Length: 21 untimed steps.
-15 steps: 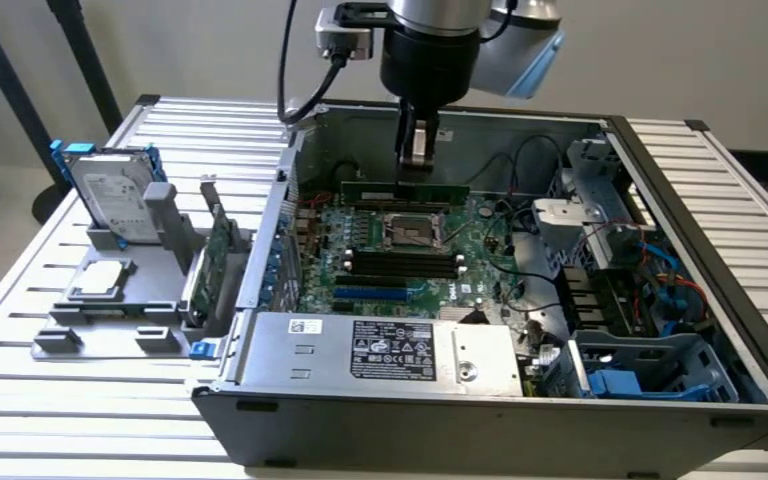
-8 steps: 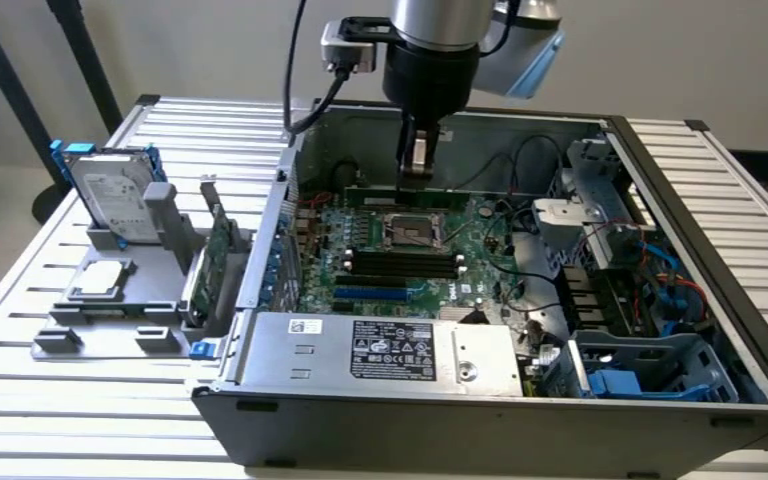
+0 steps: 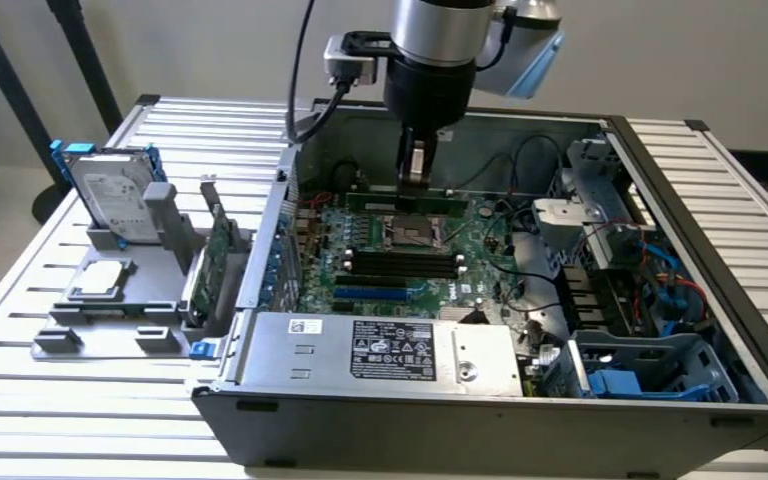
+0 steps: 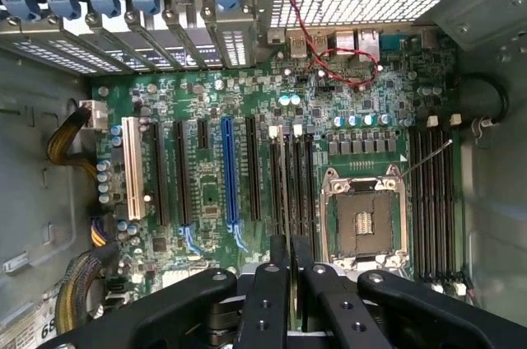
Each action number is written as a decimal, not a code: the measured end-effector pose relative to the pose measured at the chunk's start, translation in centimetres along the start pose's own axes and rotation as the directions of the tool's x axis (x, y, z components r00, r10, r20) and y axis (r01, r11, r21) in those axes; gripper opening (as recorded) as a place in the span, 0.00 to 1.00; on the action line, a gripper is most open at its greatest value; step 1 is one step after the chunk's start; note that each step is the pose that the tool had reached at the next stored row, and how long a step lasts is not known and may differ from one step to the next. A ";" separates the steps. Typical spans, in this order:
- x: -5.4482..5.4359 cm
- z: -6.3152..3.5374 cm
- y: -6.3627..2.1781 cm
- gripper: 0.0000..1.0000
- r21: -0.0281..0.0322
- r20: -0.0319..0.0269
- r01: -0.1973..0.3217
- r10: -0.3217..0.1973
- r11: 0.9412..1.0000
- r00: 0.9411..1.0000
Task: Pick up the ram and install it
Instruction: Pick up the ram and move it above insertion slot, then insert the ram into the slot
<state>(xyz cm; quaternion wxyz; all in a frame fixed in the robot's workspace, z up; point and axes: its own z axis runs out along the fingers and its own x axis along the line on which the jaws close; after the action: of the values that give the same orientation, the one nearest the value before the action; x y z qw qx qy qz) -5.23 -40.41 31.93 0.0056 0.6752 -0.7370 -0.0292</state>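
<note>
One hard drive (image 3: 115,195) and a green card (image 3: 220,250) wait in a rack on the counter (image 3: 77,425), at the exterior view's left. Inside the open computer case (image 3: 491,420), the hand (image 3: 418,180) hangs over the motherboard (image 3: 315,290). Its fingers (image 4: 270,300) are nearly together, seemingly pinching the ram (image 3: 377,199), held level to match the slots (image 3: 398,262).

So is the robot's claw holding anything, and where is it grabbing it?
Yes, the gripper pinches the ram, at the middle of its top edge.
</note>
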 end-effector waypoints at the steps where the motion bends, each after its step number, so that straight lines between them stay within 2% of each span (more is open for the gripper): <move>1: -0.1 0.18 -0.01 0.14 0.000 0.000 -0.001 0.001 1.000 1.000; 4: -0.4 0.75 -0.08 0.14 0.000 0.001 -0.005 0.005 1.000 1.000; 8: -0.5 1.35 -0.46 0.14 0.000 0.006 -0.010 0.010 1.000 1.000; 21: -0.5 1.42 -0.52 0.14 0.000 0.007 -0.012 0.012 1.000 1.000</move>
<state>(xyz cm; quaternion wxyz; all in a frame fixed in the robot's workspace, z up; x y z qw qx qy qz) -4.73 -39.94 30.50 0.0033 0.6706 -0.7412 -0.0317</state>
